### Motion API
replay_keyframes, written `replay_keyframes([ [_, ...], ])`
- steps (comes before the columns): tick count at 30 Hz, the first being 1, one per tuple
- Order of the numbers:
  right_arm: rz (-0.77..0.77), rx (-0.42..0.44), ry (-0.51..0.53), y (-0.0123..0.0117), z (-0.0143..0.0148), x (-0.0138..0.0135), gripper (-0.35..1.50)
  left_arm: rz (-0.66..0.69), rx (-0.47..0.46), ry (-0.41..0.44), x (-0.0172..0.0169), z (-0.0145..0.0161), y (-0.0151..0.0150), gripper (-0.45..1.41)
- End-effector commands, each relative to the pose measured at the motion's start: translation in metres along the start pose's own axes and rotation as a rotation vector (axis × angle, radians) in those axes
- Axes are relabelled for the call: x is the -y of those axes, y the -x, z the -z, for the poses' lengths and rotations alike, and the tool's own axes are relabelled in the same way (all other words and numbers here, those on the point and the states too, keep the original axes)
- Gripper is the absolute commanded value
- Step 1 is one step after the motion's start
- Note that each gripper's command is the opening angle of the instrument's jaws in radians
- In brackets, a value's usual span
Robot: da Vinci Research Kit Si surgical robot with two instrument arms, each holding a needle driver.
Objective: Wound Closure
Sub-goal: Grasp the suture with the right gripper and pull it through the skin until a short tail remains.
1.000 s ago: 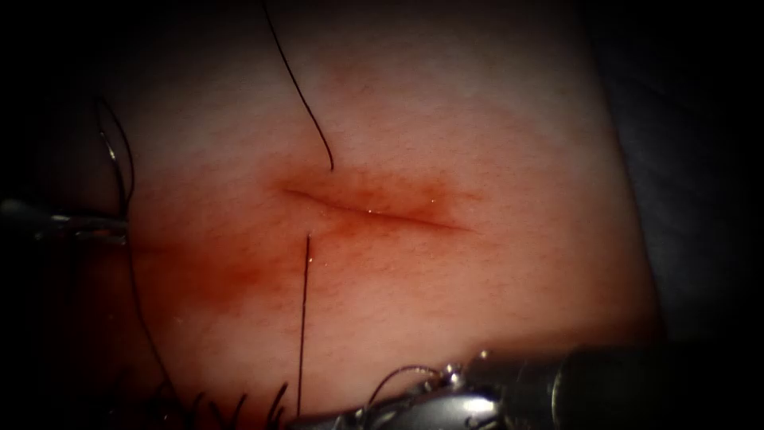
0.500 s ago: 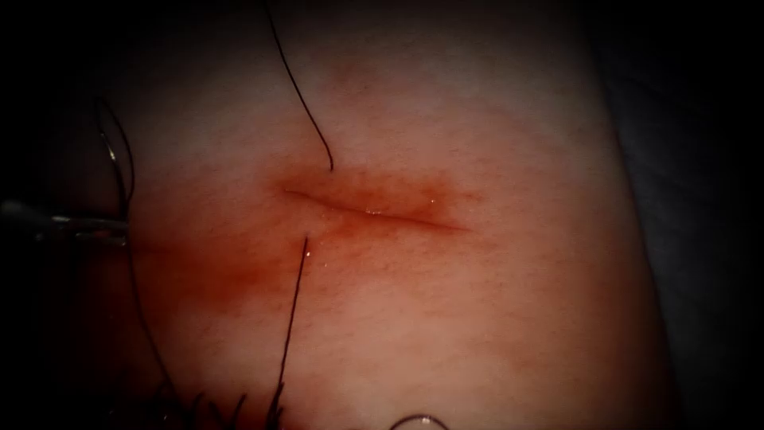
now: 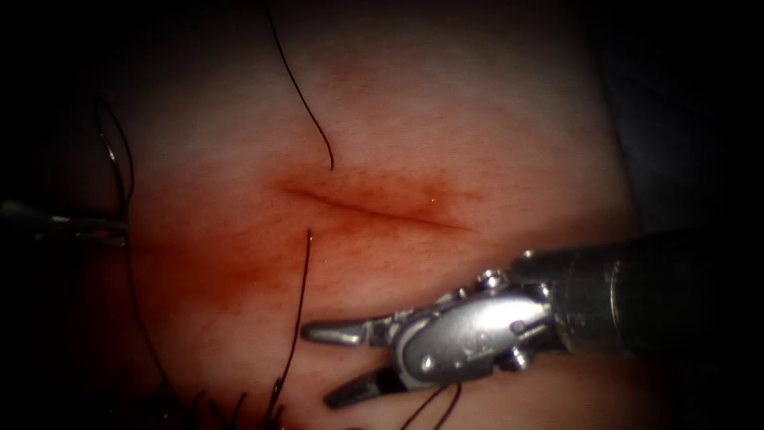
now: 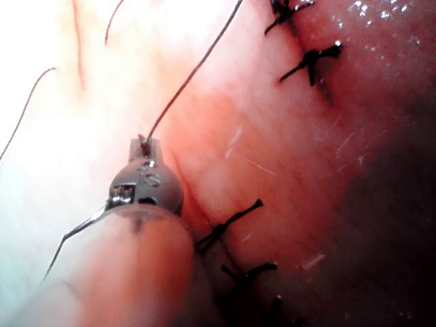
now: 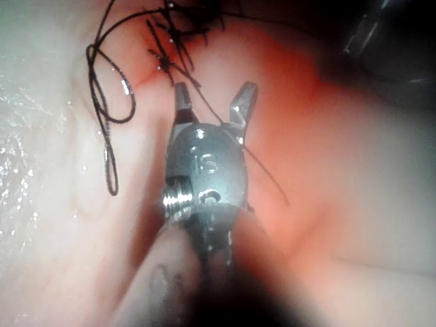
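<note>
Over tissue [image 3: 493,135]: 2 tools, right tool [image 3: 322,366] jaws apart w/ nothing, left tool [image 4: 145,144] clamped on thread [image 4: 194,71]

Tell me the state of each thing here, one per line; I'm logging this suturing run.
Right tool: jaws open, holding nothing, over the tissue below the cut.
Left tool: jaws shut on the thread.
Thread: through the tissue, entering above the cut and leaving below it.
Cut: unclosed along this stretch, red fluid around it.
Tied stitches: knotted, short cut ends standing up.
</note>
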Motion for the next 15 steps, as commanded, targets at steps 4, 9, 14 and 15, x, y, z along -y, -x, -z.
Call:
replay_keyframes([
  [4, 0.019, 0.025, 0.023, 0.0063, -0.0024, -0.0021, 1.45, -0.001, -0.001, 0.000, 0.0001, -0.0008, 0.0002, -0.45],
  [9, 0.051, 0.076, 0.025, 0.0114, -0.0055, -0.0020, 1.43, -0.001, -0.001, 0.000, 0.0001, -0.0008, 0.0002, -0.45],
  [14, 0.065, 0.092, 0.026, 0.0128, -0.0072, -0.0015, 1.35, 0.005, -0.001, 0.000, 0.0001, -0.0008, 0.0002, -0.45],
  [15, 0.065, 0.091, 0.025, 0.0127, -0.0072, -0.0015, 1.28, 0.005, -0.001, 0.000, 0.0001, -0.0008, 0.0002, -0.45],
])
